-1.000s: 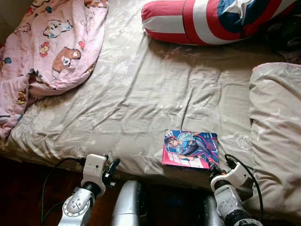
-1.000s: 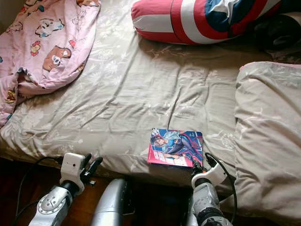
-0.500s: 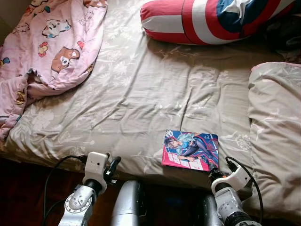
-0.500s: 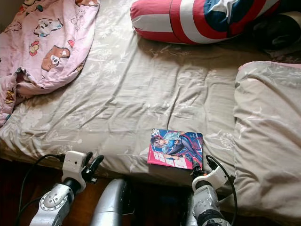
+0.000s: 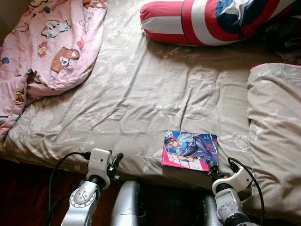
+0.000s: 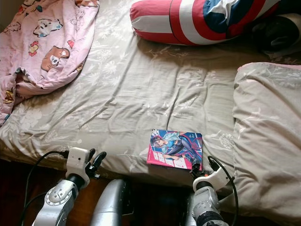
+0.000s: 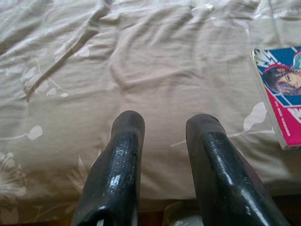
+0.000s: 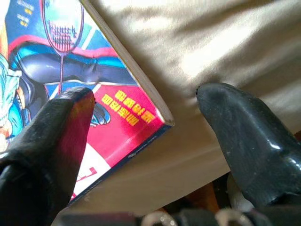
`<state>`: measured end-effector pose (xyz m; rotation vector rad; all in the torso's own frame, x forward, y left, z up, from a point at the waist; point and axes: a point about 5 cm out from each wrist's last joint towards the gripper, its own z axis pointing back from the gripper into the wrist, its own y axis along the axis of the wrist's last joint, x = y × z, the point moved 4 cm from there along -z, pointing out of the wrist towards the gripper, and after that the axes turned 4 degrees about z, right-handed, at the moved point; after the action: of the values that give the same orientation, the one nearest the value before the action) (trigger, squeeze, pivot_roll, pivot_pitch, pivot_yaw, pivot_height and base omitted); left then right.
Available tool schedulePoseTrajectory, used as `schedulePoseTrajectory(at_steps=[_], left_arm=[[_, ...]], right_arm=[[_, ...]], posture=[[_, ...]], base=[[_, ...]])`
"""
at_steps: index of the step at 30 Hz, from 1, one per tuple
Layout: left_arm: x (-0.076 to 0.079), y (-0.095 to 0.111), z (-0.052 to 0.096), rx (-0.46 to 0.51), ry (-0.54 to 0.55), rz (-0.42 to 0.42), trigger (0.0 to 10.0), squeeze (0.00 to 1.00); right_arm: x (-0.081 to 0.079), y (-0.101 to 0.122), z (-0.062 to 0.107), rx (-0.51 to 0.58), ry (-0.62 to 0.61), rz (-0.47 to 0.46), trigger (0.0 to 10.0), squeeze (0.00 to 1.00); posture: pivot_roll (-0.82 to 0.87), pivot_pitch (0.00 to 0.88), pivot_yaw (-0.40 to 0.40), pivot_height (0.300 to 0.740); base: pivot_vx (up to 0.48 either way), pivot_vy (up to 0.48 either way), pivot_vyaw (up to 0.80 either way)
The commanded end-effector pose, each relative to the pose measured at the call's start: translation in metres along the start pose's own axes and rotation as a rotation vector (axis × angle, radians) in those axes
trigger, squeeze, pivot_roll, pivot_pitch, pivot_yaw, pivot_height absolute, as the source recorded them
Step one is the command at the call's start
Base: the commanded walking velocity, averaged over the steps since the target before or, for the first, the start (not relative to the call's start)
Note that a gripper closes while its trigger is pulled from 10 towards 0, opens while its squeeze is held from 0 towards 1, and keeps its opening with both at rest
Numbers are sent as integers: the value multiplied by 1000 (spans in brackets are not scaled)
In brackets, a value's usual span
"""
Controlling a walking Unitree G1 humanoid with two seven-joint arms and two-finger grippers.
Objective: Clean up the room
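A colourful comic book (image 5: 190,149) lies flat on the beige bed sheet (image 5: 141,94), close to the bed's near edge. My right gripper (image 5: 211,165) sits at the book's near right corner. In the right wrist view this gripper (image 8: 146,94) is open and the book (image 8: 56,70) has its corner between the two fingers, one finger (image 8: 61,127) over the cover. Further left along the bed edge, my left gripper (image 5: 115,159) is open and holds nothing. The left wrist view has its fingers (image 7: 120,155) over bare sheet, with the book (image 7: 282,89) off to one side.
A pink cartoon blanket (image 5: 51,47) is bunched at the far left of the bed. A red, white and blue bolster (image 5: 211,19) lies at the far side. A beige pillow (image 5: 277,132) covers the right side. Dark floor (image 5: 23,197) runs below the bed edge.
My left arm has shifted a little to the right and farther over the bed. The right gripper has barely moved at the book's corner. The book has not moved.
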<state>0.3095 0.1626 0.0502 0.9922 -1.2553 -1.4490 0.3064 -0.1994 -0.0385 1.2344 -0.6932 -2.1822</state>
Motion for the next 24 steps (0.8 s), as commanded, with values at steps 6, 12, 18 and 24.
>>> schedulePoseTrajectory(at_steps=[6, 12, 18, 24], left_arm=[[0, -14, -1, -40, 5, -8, 10000, 0], [-2, -14, -12, -34, 17, -1, 10000, 0], [-1, -18, -19, -38, 43, 42, 10000, 0], [-4, -25, -21, -54, 93, 111, 10000, 0]], right_arm=[[13, -4, 7, 22, -13, -17, 10000, 0], [-3, 17, 9, 148, 100, 234, 10000, 0], [-39, 29, 9, 219, 258, 432, 10000, 0], [-35, 41, 7, 256, 213, 512, 10000, 0]], posture=[[93, 203, 86, 636], [63, 142, 71, 636], [26, 93, 57, 636], [17, 56, 48, 646]], base=[[0, 0, 0], [0, 0, 0], [0, 0, 0], [0, 0, 0]])
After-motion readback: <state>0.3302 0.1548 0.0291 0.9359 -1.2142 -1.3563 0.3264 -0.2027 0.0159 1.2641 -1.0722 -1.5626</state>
